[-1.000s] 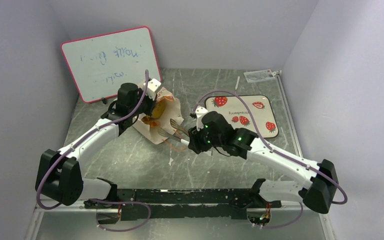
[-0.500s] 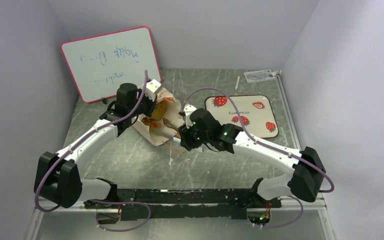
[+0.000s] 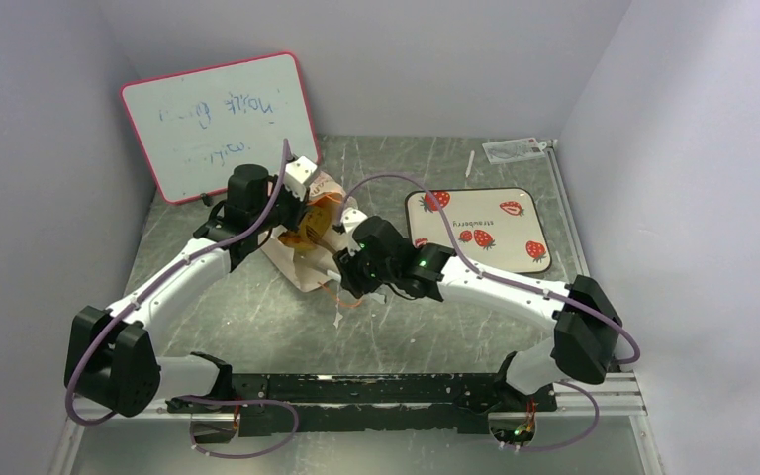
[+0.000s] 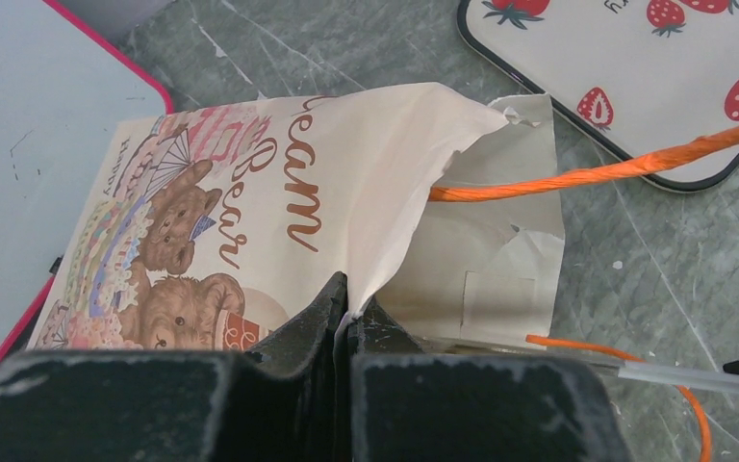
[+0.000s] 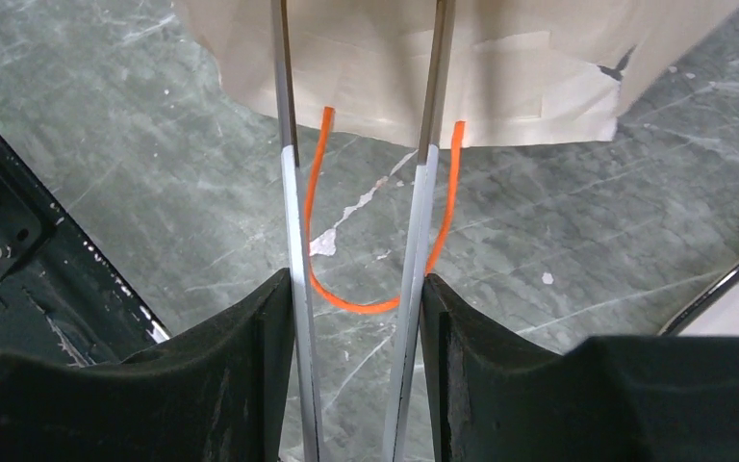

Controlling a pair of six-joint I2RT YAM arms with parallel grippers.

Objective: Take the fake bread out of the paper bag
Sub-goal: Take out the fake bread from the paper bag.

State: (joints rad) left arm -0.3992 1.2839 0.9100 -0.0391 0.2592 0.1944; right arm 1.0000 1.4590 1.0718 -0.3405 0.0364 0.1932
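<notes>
Grey marbled surface (image 3: pixel 277 327), pale walls all round, a pink-framed whiteboard (image 3: pixel 218 119) leaning at the back, and a strawberry-print tray (image 3: pixel 480 228) off to the side of the right jaws.

The paper bag (image 4: pixel 346 192) is lying on its side with the teddy-bear print up. The left jaws are pressed together on the top lip, pinching the paper and holding the mouth lifted. The right jaws carry two long thin metal blades (image 5: pixel 430 192), spread partway and pointing straight at the mouth. One orange cord handle (image 5: pixel 346 303) loops on the surface right under them. The blade tips run out of the wrist view, so I can't tell if they're touching anything.

Fake bread (image 3: pixel 314 220): from above there's an orange-brown lump in the mouth, just ahead of the right jaws and right below the left ones. I'd guess that's one piece and the rest is hidden inside.

My take on doing this bit well:
- Hold the left pinch firm and high so the mouth doesn't collapse.
- Slide the blades in low and flat.
- Stay clear of the cord so it doesn't snag.
- Only close once a piece sits properly between the blades.

Toy bread is probably light and slick, so squeeze its middle, not an edge.
</notes>
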